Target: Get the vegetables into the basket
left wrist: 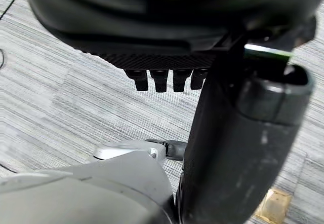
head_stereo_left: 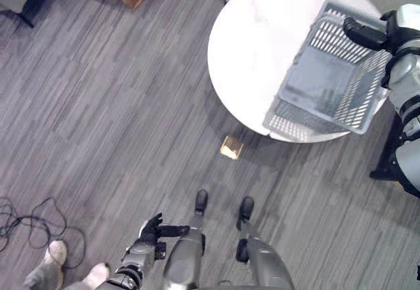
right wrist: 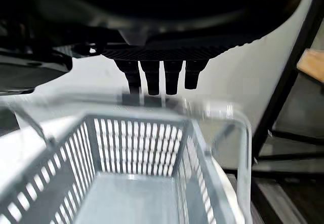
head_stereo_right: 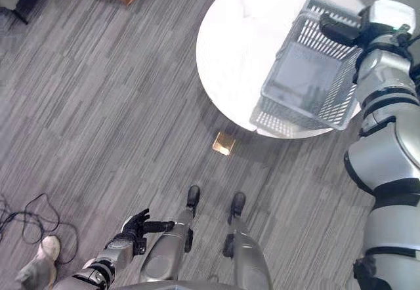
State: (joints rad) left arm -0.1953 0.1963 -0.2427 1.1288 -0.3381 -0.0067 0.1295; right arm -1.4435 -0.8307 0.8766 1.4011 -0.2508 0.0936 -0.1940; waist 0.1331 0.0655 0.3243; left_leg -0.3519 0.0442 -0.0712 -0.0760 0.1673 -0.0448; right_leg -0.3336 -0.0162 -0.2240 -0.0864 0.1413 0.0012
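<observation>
Basket: a grey slotted plastic basket [head_stereo_left: 331, 73] is held up over the round white table [head_stereo_left: 256, 47], at the table's right edge, and one near corner overhangs the rim. It looks tilted, with its far right corner raised. I see nothing lying in it.

My right hand: my right hand [head_stereo_left: 367, 34] is at the basket's far right corner, up against the rim. In my right wrist view my fingers [right wrist: 152, 74] hang in a straight row just above the basket's rim [right wrist: 167, 113]. The thumb is off to one side in the dark, so I cannot tell whether it pinches the rim.

My left hand: my left hand [head_stereo_left: 154, 229] hangs low by my side over the carpet, well apart from the table. Its fingers [left wrist: 161, 79] are loosely apart, the thumb sticks out sideways, and it holds nothing.

Vegetables: I cannot make out any on the table's bare top or in the basket.

Floor: a small tan square object [head_stereo_left: 231, 147] lies on the grey carpet [head_stereo_left: 118, 106] just off the table's near edge; what it is I cannot say.

Person: a person's light shoes [head_stereo_left: 51, 254] stand on the carpet near my left hand.
</observation>
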